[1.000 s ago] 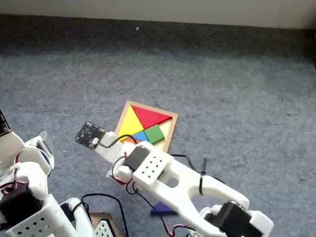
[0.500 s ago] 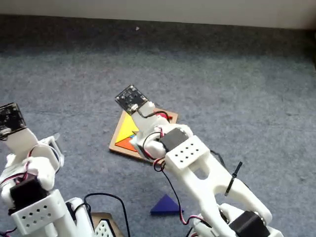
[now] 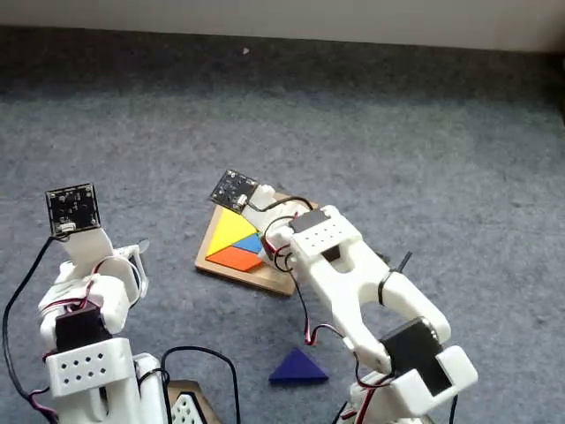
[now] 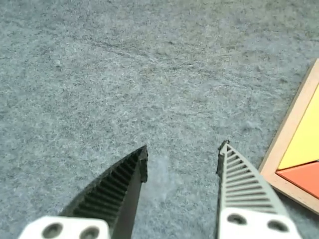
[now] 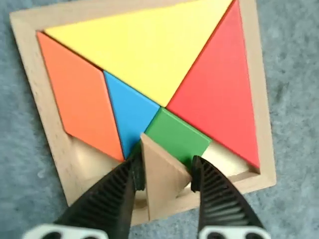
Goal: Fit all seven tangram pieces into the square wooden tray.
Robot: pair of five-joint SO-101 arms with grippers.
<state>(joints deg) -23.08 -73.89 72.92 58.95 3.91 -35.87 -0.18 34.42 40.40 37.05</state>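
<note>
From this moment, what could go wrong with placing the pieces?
1. The wooden triangle held in the right claw hangs partly over the green square. If released here, it may rest on top instead of dropping into the gap.
2. The dark blue triangle lies on the carpet outside the tray, possibly an awkward reach.

Grey carpet [image 3: 424,150] spreads across the whole scene, darker towards the far side, where it meets a pale strip [image 3: 353,22]. A white speck [image 3: 245,51] lies far back. A brown thing [image 3: 169,387], partly hidden, sits near, left of centre.
</note>
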